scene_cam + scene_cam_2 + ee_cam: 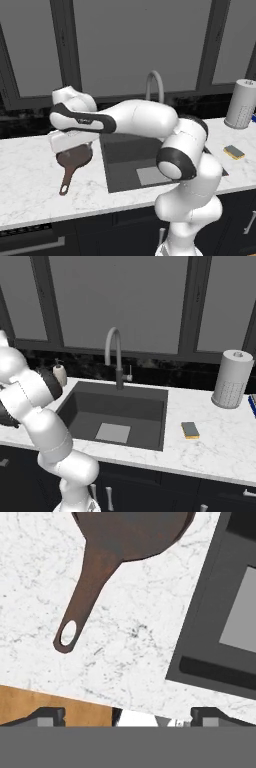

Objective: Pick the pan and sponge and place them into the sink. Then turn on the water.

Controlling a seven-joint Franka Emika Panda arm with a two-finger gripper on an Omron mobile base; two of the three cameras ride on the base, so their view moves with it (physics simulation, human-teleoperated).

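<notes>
White marble-patterned countertop runs beneath a row of dark-framed windows, and the large rectangular dark grey recessed sink with a pale grey square patch on its bottom is set into it. Behind the basin a tall grey gooseneck faucet is seen, with a small beige soap dispenser standing to its left in the right base view. The small round dark reddish-brown frying pan is laid flat on the counter just left of the sink, its long thin handle with a loop end pointed toward the front edge. The white arm is stretched out over the pan, and the two-finger gripper is held above the counter, near the handle's loop. In the hand view the two dark fingertips are seen spread wide apart, with nothing held between them and nothing touched. The small flat yellow sponge with a dark green-grey top is lying on the counter right of the sink, well apart from the pan. A white paper towel roll is stood upright farther right.
</notes>
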